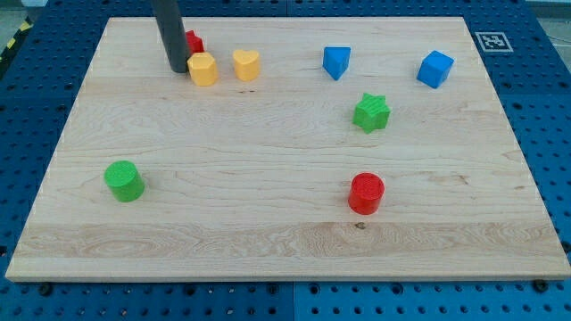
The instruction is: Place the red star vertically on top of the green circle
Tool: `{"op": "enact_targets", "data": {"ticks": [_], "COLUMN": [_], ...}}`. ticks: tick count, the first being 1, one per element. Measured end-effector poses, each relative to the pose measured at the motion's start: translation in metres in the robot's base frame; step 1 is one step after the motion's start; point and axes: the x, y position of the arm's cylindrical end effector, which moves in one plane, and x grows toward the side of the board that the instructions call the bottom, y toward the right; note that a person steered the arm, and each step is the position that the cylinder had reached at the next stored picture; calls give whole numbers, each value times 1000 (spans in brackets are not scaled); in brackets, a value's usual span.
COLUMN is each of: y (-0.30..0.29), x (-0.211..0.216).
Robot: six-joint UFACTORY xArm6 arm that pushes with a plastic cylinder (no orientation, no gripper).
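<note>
In the camera view, my dark straight rod [169, 34] comes down from the view's top edge onto the pale wooden board [268, 223], and my tip [177, 69] rests on the wood in the upper left part of the board. I carry no pincer at all, so there is nothing to spread or press together — only this rod end touching the surface.

The small red star-shaped plastic block [194, 41] sits just behind the rod, to the view's right of it and partly hidden, so only a piece of it shows. My tip is just beside the yellow hexagonal block [203, 69], at its left side; whether they touch I cannot tell. A second yellow block, roughly heart-shaped [246, 65], stands near it on the view's right, apart from it.

The green round cylinder block [124, 181] — the green circle of the task — stands well apart from the red star, down toward the view's lower left.

Along the top right stand a blue triangular block [336, 62] and a blue cube-like block [435, 69]. Below and between them is a green star-shaped block [371, 112], and lower still, a red round cylinder block [366, 193].
</note>
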Motion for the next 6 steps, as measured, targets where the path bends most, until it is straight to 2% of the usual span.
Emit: {"op": "enact_targets", "data": {"ticks": [1, 2, 3, 4, 6], "y": [24, 76, 96, 72, 15], "x": [15, 15, 12, 3, -39]}}
